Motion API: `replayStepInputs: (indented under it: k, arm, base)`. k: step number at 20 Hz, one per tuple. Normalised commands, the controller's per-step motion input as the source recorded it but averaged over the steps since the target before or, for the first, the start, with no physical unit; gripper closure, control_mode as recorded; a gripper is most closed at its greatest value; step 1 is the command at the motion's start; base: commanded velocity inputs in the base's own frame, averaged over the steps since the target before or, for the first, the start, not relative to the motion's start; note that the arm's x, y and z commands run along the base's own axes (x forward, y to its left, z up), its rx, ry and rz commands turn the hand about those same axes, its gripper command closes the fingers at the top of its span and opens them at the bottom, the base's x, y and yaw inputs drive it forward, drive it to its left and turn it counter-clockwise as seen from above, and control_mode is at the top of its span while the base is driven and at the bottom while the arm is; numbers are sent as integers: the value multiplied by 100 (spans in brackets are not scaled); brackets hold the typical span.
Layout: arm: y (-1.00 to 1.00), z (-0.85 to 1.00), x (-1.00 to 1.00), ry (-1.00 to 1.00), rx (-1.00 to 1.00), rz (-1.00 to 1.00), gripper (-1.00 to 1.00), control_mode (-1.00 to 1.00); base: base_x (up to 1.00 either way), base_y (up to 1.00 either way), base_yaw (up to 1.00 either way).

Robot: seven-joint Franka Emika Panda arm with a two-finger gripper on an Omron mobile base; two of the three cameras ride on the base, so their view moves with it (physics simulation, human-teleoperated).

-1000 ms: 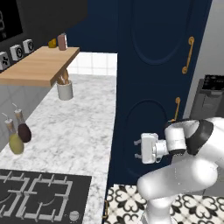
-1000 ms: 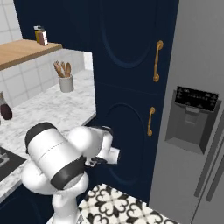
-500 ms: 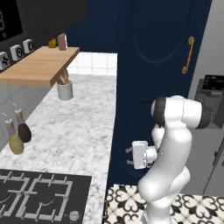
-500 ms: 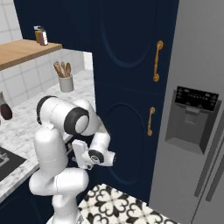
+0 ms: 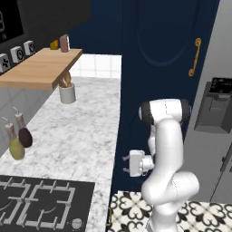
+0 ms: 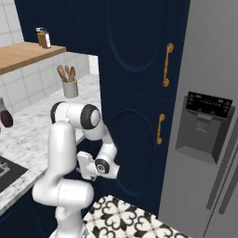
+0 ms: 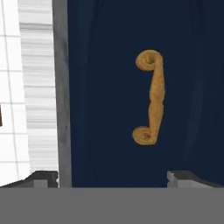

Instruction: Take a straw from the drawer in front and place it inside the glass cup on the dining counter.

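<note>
My gripper [image 5: 125, 164] hangs low beside the navy base of the hob counter, on the folded white arm, a little above the patterned floor. It also appears in the right base view as the gripper [image 6: 84, 164]. In the hand view the gripper [image 7: 111, 177] is open: its two dark fingertips [image 7: 43, 178] stand far apart with nothing between them. They face a navy drawer front [image 7: 131, 87] with a gold handle [image 7: 151, 98]. The straw, the glass cup and the dining counter are out of view.
A marble counter [image 5: 72, 136] with a black gas hob [image 5: 36, 204], two bottles [image 5: 20, 138] and a white crock of wooden utensils [image 5: 67, 93] lies on the left. A wooden shelf [image 5: 41, 68] hangs above it. A grey fridge [image 6: 204, 135] stands on the right.
The arm has unfolded upward at the elbow while the hand dropped lower and swung left toward the counter base. The base and the scene have stayed still.
</note>
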Motion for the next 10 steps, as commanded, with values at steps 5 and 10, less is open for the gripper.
replayStepInputs:
  k: [5, 10]
  arm:
    - [23, -29, 60, 0, 0, 0, -100, -100]
    - [42, -30, 30, 0, 0, 0, -100, -100]
  base:
    - [0, 0, 0]
    - [0, 0, 0]
